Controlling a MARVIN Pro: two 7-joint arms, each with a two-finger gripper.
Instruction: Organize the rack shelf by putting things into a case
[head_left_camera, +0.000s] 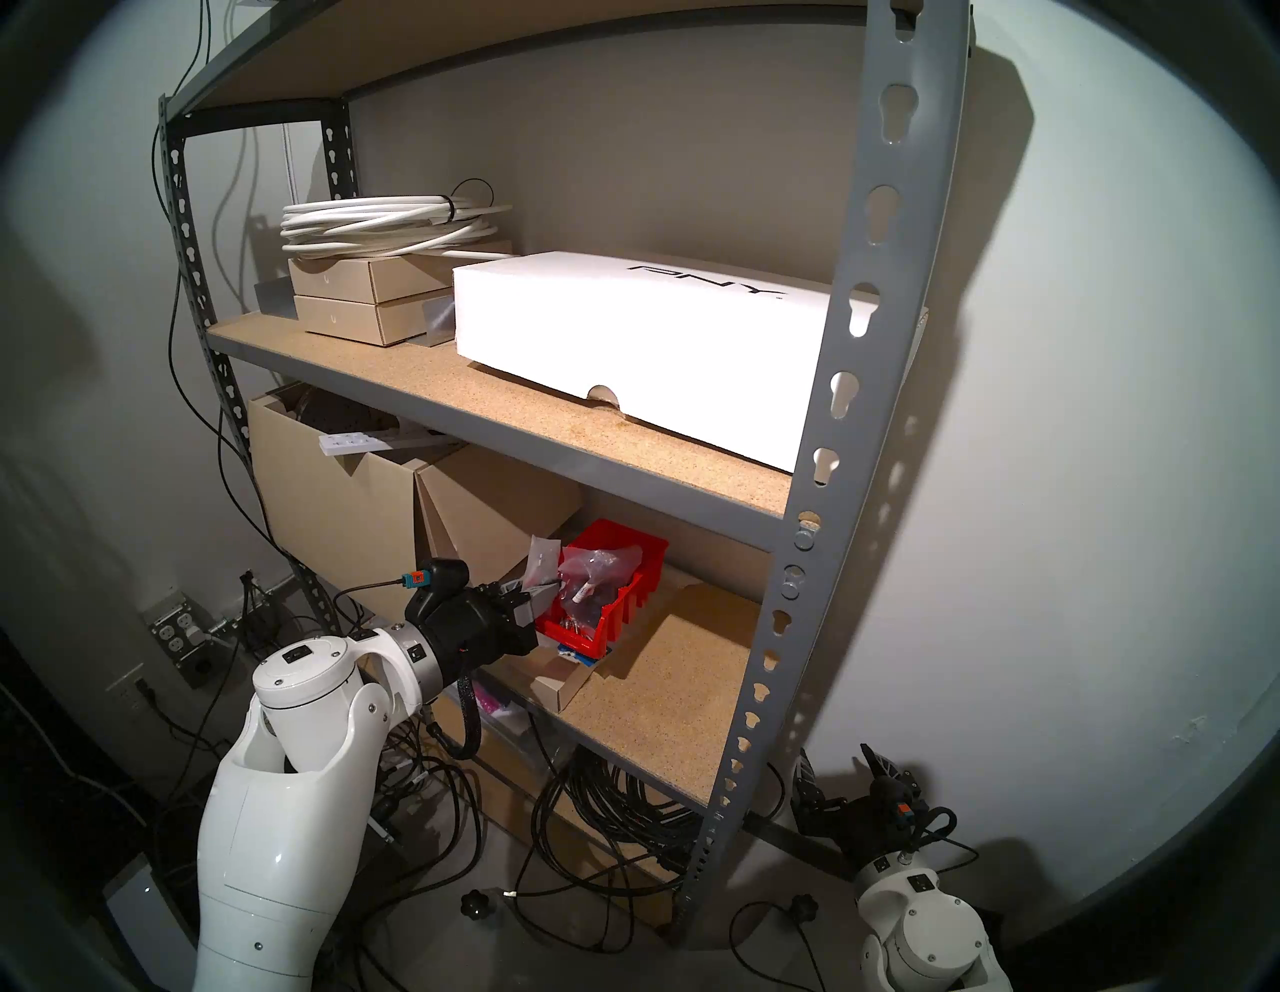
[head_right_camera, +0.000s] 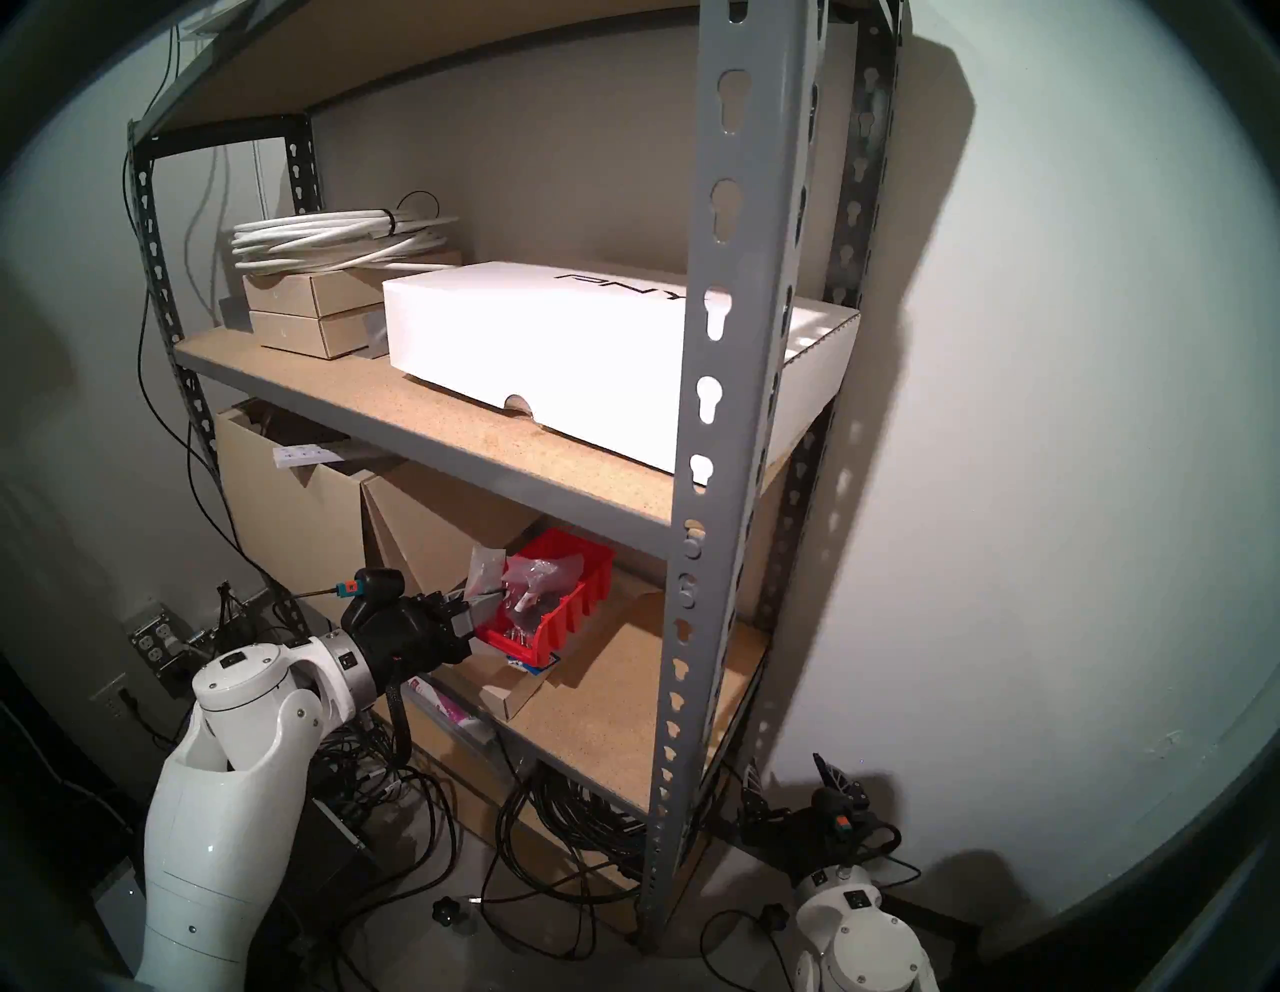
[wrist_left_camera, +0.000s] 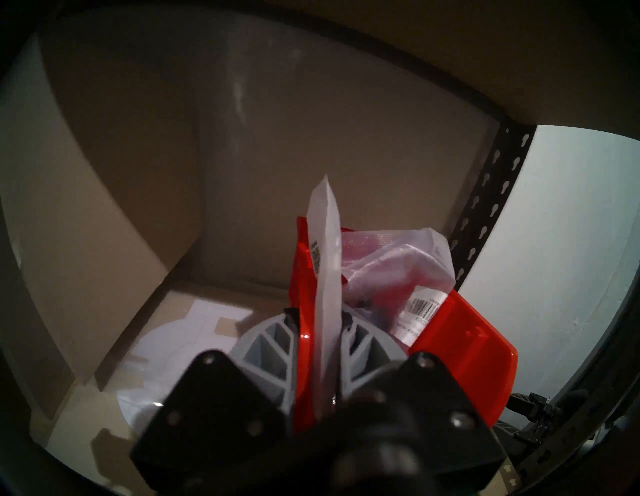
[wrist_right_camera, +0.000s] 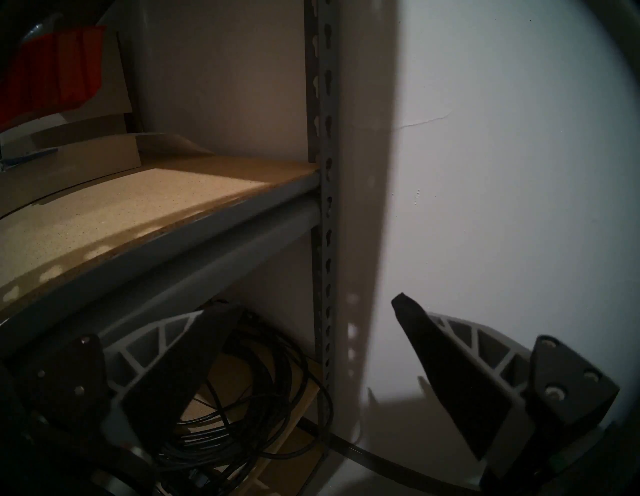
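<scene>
Red bin is held up by the left gripper over the lower board of the grey rack shelf, just above a flat cardboard tray with a blue-and-white card showing under its near end. Clear bags of black hardware are filling the bin, one with a white barcode label turned toward the left wrist camera. At the bin's near end, the left gripper is pinching a flat clear bag, which is standing upright above the bin's near rim; the wrist view shows the grey fingers closed on that bag and the bin's red wall together. Behind the bin, tan cardboard boxes are standing. On the board above the bin, a white PNY box is lying. Well below and to the right of the bin, outside the rack, the right gripper is hanging with its fingers spread apart, holding nothing.
</scene>
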